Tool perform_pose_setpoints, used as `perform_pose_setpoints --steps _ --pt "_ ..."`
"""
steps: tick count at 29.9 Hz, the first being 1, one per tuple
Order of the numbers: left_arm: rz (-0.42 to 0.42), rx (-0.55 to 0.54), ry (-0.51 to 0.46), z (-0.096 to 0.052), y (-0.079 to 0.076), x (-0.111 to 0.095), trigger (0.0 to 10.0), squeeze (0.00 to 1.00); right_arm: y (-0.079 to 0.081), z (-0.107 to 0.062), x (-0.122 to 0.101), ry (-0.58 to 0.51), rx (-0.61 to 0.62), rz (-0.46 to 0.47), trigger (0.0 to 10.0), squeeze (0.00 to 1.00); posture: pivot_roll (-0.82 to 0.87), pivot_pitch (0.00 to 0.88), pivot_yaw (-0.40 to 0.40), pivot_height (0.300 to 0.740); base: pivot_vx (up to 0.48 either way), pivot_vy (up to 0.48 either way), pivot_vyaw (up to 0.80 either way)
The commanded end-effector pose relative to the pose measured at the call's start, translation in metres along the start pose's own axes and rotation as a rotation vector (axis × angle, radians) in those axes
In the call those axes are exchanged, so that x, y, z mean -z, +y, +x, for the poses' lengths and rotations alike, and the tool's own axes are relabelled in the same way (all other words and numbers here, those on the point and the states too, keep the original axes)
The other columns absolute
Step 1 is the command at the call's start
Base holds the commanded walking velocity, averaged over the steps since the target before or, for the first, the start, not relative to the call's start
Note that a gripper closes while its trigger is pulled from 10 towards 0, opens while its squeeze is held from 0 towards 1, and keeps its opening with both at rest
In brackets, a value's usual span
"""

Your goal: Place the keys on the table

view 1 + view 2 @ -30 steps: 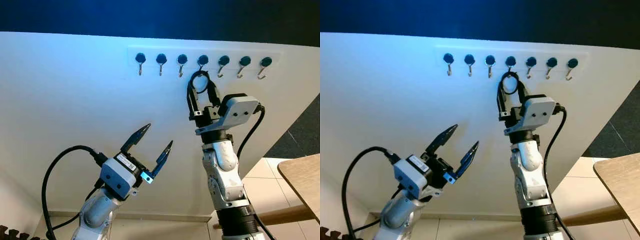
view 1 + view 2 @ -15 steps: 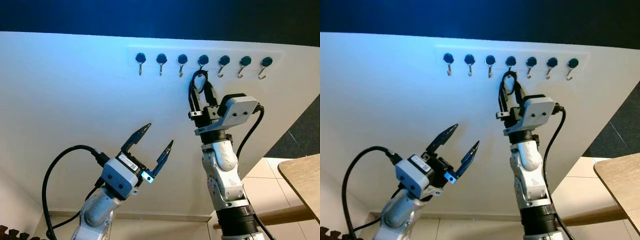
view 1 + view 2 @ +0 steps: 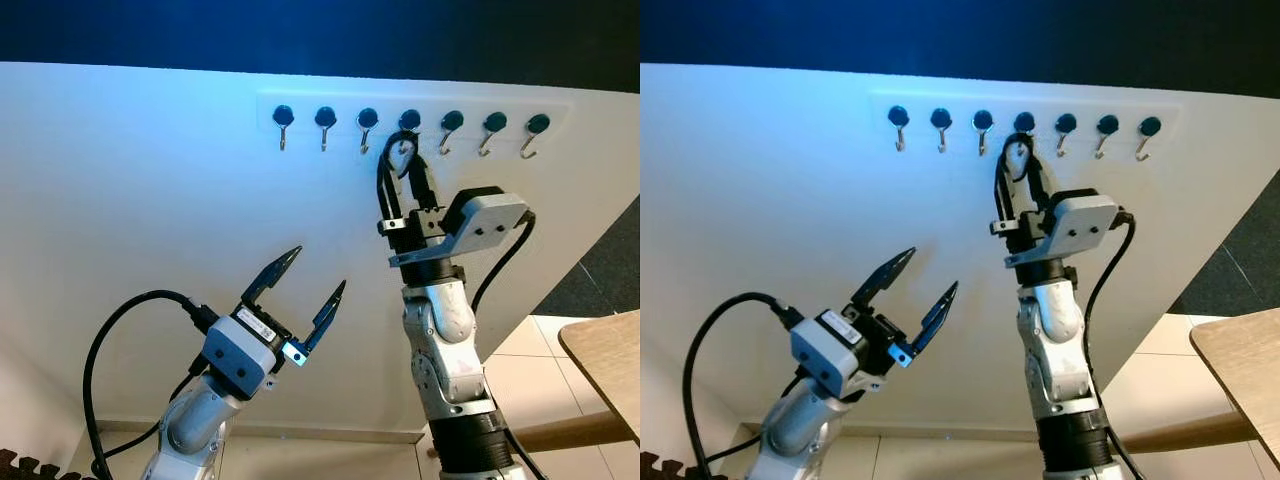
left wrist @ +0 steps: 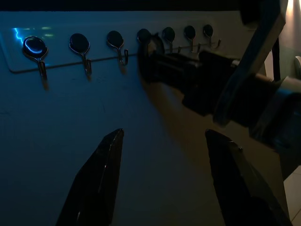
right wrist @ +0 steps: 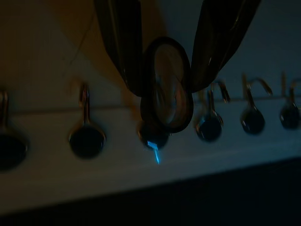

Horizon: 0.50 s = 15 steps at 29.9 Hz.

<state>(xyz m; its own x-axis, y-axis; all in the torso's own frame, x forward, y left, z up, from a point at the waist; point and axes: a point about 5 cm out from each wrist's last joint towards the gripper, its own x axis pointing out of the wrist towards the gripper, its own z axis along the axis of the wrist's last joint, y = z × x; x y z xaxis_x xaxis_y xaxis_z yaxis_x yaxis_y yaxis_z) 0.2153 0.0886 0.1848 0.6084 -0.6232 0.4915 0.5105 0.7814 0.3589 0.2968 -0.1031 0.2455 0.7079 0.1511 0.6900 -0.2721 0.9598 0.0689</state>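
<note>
While the row of hooks (image 3: 405, 120) sits high on the white wall (image 3: 130, 180), the right gripper (image 3: 402, 172) was already up at it a second ago; its two black fingers have narrowed since, and now they pinch the dark key ring (image 5: 167, 84) from both sides, just under the fourth hook (image 3: 409, 122) from the left of the row; the wrist view shows the oval loop squeezed between the finger pads, with the hook's round base directly behind it; whether the ring has come free of the hook I cannot tell, but the grasp looks made, so the job reads as passing from reaching to lifting off; the next move, I judge, is a short raise and pull away from the wall, then a swing over to the wooden table (image 3: 605, 355), which lies well below the row and off to the right; the left gripper (image 3: 297, 290) hangs far below the row, fingers spread wide, holding nothing.
</note>
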Motion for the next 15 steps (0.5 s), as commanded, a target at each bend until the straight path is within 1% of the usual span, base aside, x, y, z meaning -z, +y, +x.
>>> perform_pose_setpoints --steps 1,5,7,8,9,10,13,14,15 --pt "0.026 0.016 0.000 -0.002 0.000 -0.002 10.0 0.00 0.002 0.001 -0.006 -0.030 -0.012 0.013 10.0 0.00 0.06 0.081 -0.034 0.740 0.000 0.000 0.00" --pt "0.032 0.010 -0.002 -0.002 0.001 -0.002 10.0 0.00 0.007 -0.003 -0.007 -0.030 -0.052 0.013 10.0 0.00 0.06 0.083 -0.031 0.740 0.000 0.000 0.00" --pt "0.037 0.005 -0.002 -0.002 0.002 -0.002 10.0 0.00 0.010 -0.010 -0.007 -0.020 -0.081 0.006 10.0 0.00 0.06 0.084 -0.029 0.740 0.000 0.000 0.00" --pt "0.037 0.005 -0.002 -0.002 0.002 -0.002 10.0 0.00 0.010 -0.010 -0.007 -0.020 -0.081 0.006 10.0 0.00 0.06 0.084 -0.029 0.740 0.000 0.000 0.00" --pt "0.039 -0.002 0.000 -0.003 0.004 -0.002 10.0 0.00 0.010 -0.018 -0.004 0.002 -0.093 0.000 10.0 0.00 0.06 0.085 -0.026 0.740 0.000 0.000 0.00" --pt "0.039 -0.002 0.000 -0.003 0.004 -0.002 10.0 0.00 0.010 -0.018 -0.004 0.002 -0.093 0.000 10.0 0.00 0.06 0.085 -0.026 0.740 0.000 0.000 0.00" --pt "0.033 -0.038 0.004 -0.003 0.008 -0.001 10.0 0.00 0.005 -0.035 0.006 0.063 -0.089 -0.021 10.0 0.00 0.06 0.085 -0.021 0.740 0.000 0.000 0.00" --pt "0.033 -0.038 0.004 -0.003 0.008 -0.001 10.0 0.00 0.005 -0.035 0.006 0.063 -0.089 -0.021 10.0 0.00 0.06 0.085 -0.021 0.740 0.000 0.000 0.00" --pt "0.033 -0.055 0.006 -0.004 0.011 -0.001 10.0 0.00 0.002 -0.042 0.011 0.090 -0.080 -0.029 10.0 0.00 0.06 0.086 -0.020 0.740 0.000 0.000 0.00"
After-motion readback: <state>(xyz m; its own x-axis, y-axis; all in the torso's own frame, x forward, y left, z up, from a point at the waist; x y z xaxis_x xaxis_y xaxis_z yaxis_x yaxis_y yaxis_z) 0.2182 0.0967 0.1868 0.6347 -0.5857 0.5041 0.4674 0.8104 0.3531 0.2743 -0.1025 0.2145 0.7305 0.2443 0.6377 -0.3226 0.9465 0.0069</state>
